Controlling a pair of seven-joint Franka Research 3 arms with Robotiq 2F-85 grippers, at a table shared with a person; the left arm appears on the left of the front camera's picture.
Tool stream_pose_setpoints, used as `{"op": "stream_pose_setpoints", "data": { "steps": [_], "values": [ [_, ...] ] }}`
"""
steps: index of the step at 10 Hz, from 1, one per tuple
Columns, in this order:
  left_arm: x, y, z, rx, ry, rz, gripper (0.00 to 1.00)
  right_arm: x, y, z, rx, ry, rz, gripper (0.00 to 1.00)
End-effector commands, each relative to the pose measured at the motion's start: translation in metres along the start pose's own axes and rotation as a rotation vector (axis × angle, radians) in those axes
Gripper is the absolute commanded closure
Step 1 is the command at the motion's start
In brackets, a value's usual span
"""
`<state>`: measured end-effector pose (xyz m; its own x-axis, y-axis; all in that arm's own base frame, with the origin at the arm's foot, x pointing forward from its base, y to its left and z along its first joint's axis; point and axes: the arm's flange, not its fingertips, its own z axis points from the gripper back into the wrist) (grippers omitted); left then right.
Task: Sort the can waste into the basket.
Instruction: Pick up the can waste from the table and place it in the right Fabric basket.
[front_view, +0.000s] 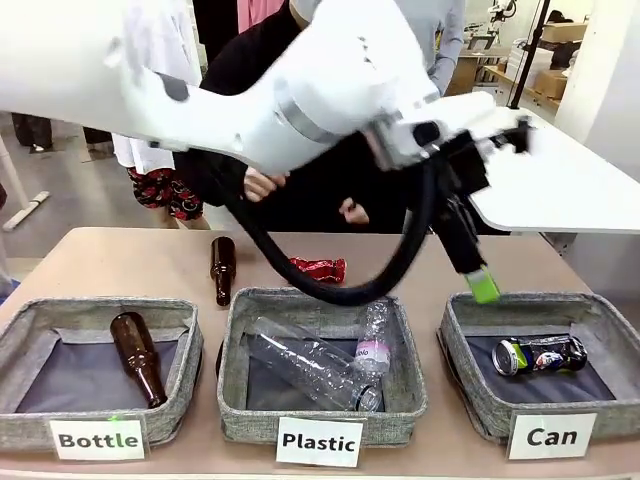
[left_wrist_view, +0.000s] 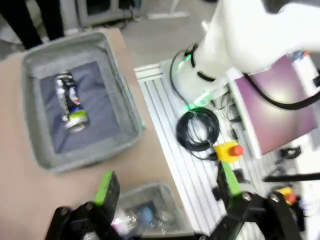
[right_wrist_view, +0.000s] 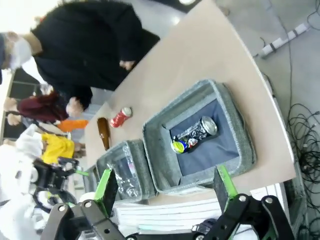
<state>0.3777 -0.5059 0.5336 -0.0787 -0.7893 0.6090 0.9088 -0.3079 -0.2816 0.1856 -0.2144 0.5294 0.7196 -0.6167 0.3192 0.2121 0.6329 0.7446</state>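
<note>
Front view: the dark can (front_view: 540, 354) lies on its side on the floor of the Can basket (front_view: 472, 398). The crinkled red can (front_view: 318, 268) lies on the counter (front_view: 130, 260) behind the Plastic basket (front_view: 250, 415), near a brown bottle (front_view: 222, 270) lying on its side. The left claw (left_wrist_view: 166, 180) hangs over the Can basket's far left corner, fingers spread wide and, as far as the blurred wrist view lets me judge, empty. The right claw (right_wrist_view: 164, 180) is likewise spread wide, holding nothing.
</note>
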Motion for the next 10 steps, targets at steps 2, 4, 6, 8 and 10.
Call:
{"op": "stream_pose_setpoints", "data": {
  "steps": [2, 4, 6, 8, 10],
  "values": [
    [-0.091, -0.038, 0.079, -0.030, -0.212, 0.322, 0.00, -0.039, 0.047, -0.055, 0.019, 0.085, -0.007, 0.00],
    [-0.159, -0.050, 0.142, 0.066, -0.370, 0.564, 0.00, -0.063, 0.082, -0.096, 0.115, 0.299, -0.025, 0.00],
    [-0.243, -0.061, 0.197, 0.075, -0.501, 0.758, 0.00, -0.079, 0.109, -0.141, 0.145, 0.517, -0.069, 0.00],
    [-0.348, -0.092, 0.257, 0.127, -0.738, 0.924, 0.00, -0.088, 0.138, -0.188, 0.223, 0.641, -0.166, 0.00],
    [-0.459, -0.130, 0.281, 0.137, -0.996, 1.046, 0.00, -0.090, 0.137, -0.217, 0.283, 0.789, -0.322, 0.00]
  ]
}}
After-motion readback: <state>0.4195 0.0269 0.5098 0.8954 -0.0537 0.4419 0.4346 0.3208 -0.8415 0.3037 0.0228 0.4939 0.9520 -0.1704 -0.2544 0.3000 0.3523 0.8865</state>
